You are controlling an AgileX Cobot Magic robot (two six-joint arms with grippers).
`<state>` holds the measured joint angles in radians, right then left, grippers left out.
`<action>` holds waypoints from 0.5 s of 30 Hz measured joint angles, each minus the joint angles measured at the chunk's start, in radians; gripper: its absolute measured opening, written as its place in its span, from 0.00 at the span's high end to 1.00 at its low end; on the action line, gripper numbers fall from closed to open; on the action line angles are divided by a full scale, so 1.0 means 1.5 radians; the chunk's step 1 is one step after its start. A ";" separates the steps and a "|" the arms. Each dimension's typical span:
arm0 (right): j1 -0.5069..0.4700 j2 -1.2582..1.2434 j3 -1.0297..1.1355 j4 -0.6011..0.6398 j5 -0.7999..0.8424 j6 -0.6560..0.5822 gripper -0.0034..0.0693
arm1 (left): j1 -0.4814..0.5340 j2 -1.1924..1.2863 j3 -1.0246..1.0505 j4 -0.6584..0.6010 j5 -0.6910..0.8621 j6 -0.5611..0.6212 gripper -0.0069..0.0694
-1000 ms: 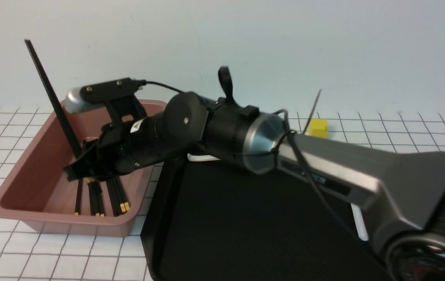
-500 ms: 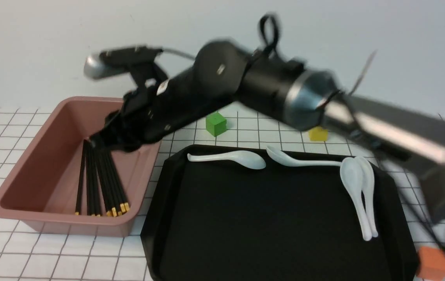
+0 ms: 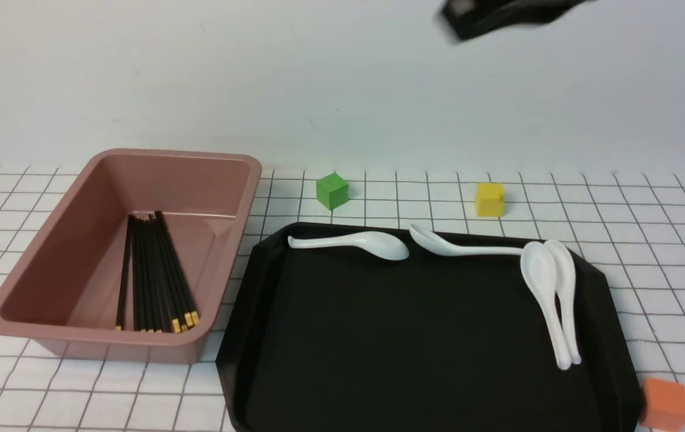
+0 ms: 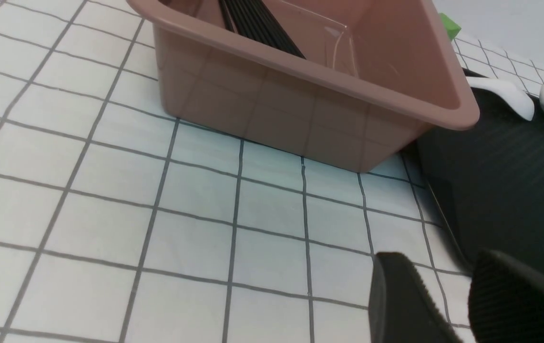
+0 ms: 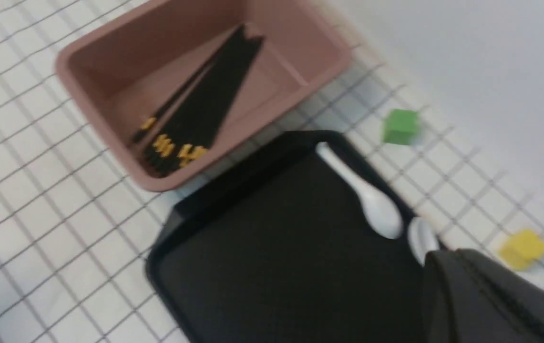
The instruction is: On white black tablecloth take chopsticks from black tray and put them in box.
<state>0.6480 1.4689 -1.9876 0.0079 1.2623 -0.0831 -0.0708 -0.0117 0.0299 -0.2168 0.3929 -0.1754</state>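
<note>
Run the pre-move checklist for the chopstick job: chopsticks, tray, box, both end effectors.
1. Chopsticks inside the box: ok, lying lengthwise in a bunch.
2. No chopsticks left on the black tray: ok in the visible part; its near edge is cut off in the front view.
3. Spoons left on the tray: ok, four there.
4. Box upright on the tablecloth: ok, beside the tray.
5. Right end effector shut and free of chopsticks: ok, fingers together with nothing seen between them.
6. Left end effector empty: ok, jaws apart over the cloth.
</note>
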 joint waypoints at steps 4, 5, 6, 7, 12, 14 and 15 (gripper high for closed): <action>0.000 -0.115 0.083 -0.075 0.003 0.019 0.96 | 0.000 0.000 0.000 0.000 0.000 0.000 0.60; 0.000 -0.148 0.113 -0.084 0.003 0.021 0.96 | 0.000 0.000 0.000 0.000 0.000 0.000 0.60; 0.000 -0.175 0.141 -0.088 0.004 0.022 0.96 | 0.000 0.000 0.000 0.000 0.000 0.000 0.60; 0.000 -0.197 0.162 -0.090 0.004 0.024 0.96 | 0.000 0.000 0.000 0.000 0.000 0.000 0.60; 0.000 -0.400 0.399 -0.096 -0.013 0.094 0.95 | 0.000 0.000 0.000 0.000 0.000 0.000 0.60; 0.000 -0.489 0.541 -0.098 -0.095 0.125 0.95 | 0.000 0.000 0.000 0.000 0.000 0.000 0.60; 0.000 -0.510 0.578 -0.099 -0.125 0.130 0.95 | 0.000 0.000 0.000 0.000 0.000 0.000 0.60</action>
<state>0.6480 0.7047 -1.1202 -0.1412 1.0748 0.1114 -0.0708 -0.0117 0.0299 -0.2168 0.3929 -0.1754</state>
